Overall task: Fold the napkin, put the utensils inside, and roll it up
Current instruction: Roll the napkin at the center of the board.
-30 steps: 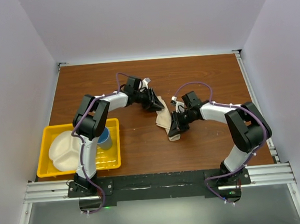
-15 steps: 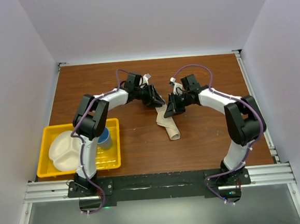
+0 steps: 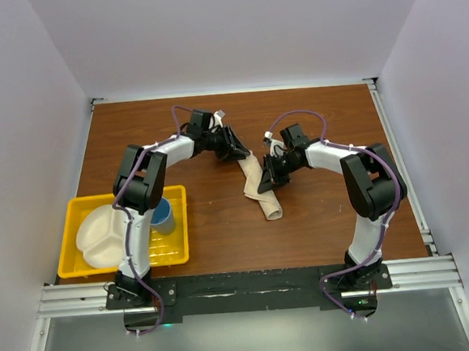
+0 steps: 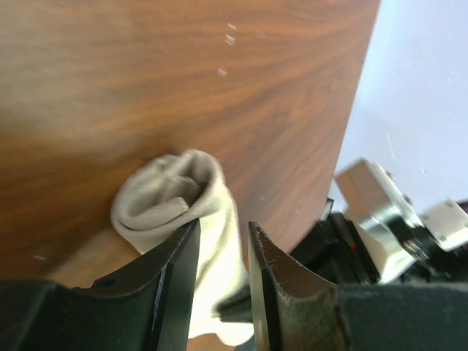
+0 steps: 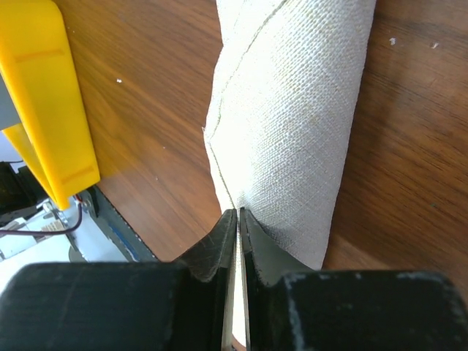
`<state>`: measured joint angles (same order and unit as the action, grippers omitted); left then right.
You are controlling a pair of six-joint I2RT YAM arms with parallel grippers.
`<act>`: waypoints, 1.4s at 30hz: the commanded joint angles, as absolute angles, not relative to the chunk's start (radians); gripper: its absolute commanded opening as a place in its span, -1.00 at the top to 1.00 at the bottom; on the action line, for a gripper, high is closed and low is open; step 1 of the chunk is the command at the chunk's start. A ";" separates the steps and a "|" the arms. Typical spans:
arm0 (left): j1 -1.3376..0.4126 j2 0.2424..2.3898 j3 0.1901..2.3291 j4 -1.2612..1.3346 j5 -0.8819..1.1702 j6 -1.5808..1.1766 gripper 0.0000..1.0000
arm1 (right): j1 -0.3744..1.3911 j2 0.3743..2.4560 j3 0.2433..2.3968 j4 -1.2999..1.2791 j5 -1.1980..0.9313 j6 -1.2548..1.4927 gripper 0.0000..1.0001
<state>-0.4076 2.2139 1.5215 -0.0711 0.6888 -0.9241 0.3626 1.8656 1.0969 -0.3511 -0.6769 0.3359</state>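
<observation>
Left hand [image 4: 223,228] grips napkin [image 4: 170,196] end — right hand [image 5: 238,213] closed tight at fold edge.

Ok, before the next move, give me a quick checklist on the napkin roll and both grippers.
1. Napkin rolled up: ok, it lies as a roll on the table.
2. Knife inside: cannot tell, none shows.
3. Right gripper shut, tips at the roll's fold: ok.
4. Left gripper gripping the far end: cannot tell; jaws apart, cloth between them.
5. Yellow tray apart from the roll: ok.
</observation>
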 commanded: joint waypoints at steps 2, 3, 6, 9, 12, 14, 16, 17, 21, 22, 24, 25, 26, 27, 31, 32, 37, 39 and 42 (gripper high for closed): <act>-0.393 2.243 1.600 -0.095 0.666 -0.884 0.24 | 0.365 1.795 1.140 -0.405 -0.683 0.319 0.66; -0.393 2.238 1.608 -0.109 0.664 -0.876 0.24 | 0.365 1.780 1.152 -0.420 -0.674 0.315 0.59; -0.393 2.207 1.643 -0.164 0.646 -0.856 0.24 | 0.364 1.753 1.209 -0.512 -0.594 0.307 -0.08; -0.393 2.139 1.655 -0.213 0.609 -0.853 0.23 | 0.365 1.746 1.273 -0.587 -0.526 0.284 -0.40; -0.390 2.040 1.649 -0.296 0.546 -0.832 0.21 | 0.364 1.773 1.362 -0.710 -0.439 0.241 -0.67; -0.385 1.967 1.640 -0.333 0.516 -0.818 0.20 | 0.365 1.783 1.414 -0.747 -0.408 0.213 -0.96; -0.384 1.889 1.617 -0.351 0.506 -0.810 0.20 | 0.367 1.778 1.430 -0.762 -0.359 0.198 -0.96; -0.383 1.863 1.583 -0.353 0.508 -0.811 0.20 | 0.367 1.779 1.434 -0.767 -0.347 0.192 -0.96; -0.383 1.715 1.471 -0.368 0.496 -0.808 0.19 | 0.386 1.796 1.463 -0.819 -0.218 0.163 -0.96; -0.382 1.660 1.433 -0.377 0.492 -0.807 0.19 | 0.408 1.802 1.483 -0.828 -0.151 0.157 -0.96; -0.380 1.605 1.389 -0.400 0.491 -0.816 0.20 | 0.440 1.828 1.508 -0.862 -0.094 0.140 -0.96; -0.379 1.551 1.337 -0.402 0.498 -0.827 0.20 | 0.477 1.836 1.526 -0.868 -0.021 0.135 -0.97; -0.379 1.527 1.313 -0.406 0.506 -0.842 0.20 | 0.497 1.844 1.532 -0.873 -0.002 0.135 -0.96; -0.379 1.505 1.296 -0.416 0.512 -0.844 0.20 | 0.511 1.856 1.537 -0.873 0.043 0.140 -0.96; -0.376 1.419 1.273 -0.472 0.512 -0.821 0.21 | 0.581 1.878 1.529 -0.828 0.117 0.173 -0.97; -0.376 1.410 1.275 -0.494 0.509 -0.810 0.21 | 0.590 1.882 1.528 -0.819 0.126 0.176 -0.96; -0.379 1.352 1.269 -0.543 0.486 -0.785 0.21 | 0.644 1.942 1.551 -0.811 0.178 0.172 -0.96; -0.379 1.338 1.256 -0.545 0.492 -0.787 0.21 | 0.655 1.956 1.549 -0.808 0.193 0.167 -0.97; -0.379 1.306 1.233 -0.551 0.499 -0.793 0.21 | 0.664 1.977 1.533 -0.787 0.193 0.158 -0.96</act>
